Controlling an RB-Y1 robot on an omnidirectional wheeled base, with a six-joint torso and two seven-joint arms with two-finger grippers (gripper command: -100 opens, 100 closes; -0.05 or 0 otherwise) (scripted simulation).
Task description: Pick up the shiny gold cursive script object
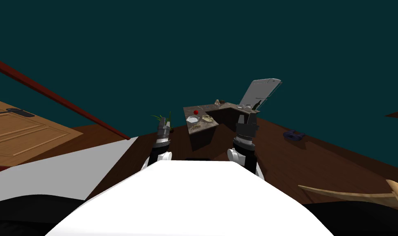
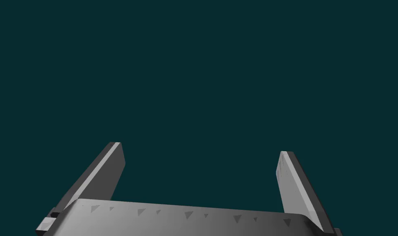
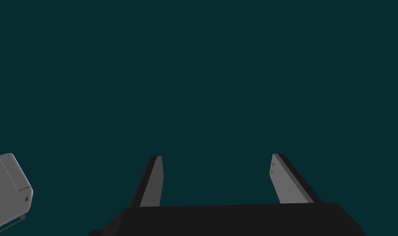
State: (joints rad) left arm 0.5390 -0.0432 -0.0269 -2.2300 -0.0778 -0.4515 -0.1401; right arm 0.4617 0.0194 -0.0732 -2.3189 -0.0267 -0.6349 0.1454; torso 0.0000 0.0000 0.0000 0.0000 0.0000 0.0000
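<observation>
**Reach not yet begun; both grippers spread and empty**

The left gripper (image 2: 200,147) is seen with its 2 fingers spread wide and nothing between them; only a flat dark teal wall lies beyond. The right gripper (image 3: 216,157) is likewise spread and empty before the same teal surface, with a light grey, round-cornered box (image 3: 9,184) off to one side of it. In the head view both forearms are held up in front of the chest, well apart from any object.

The gold script object cannot be made out with certainty. An L-shaped desk (image 1: 200,138) with a mottled brown top stands ahead, beyond the grippers. On it are carried a red thing (image 1: 196,112), 2 shallow dishes and, at its far edge, a small pale thing (image 1: 217,101), which may be the target but is too small to tell. A small green plant (image 1: 166,116) shows beside the left forearm, and a dark blue thing (image 1: 293,135) lies on the wooden floor to the right.

Nothing of the task is judged done: no object is held or touched. What is judged left is the approach to the desk, the finding of the script object, the lowering of 1 spread gripper around it, the closing, and the lift.
</observation>
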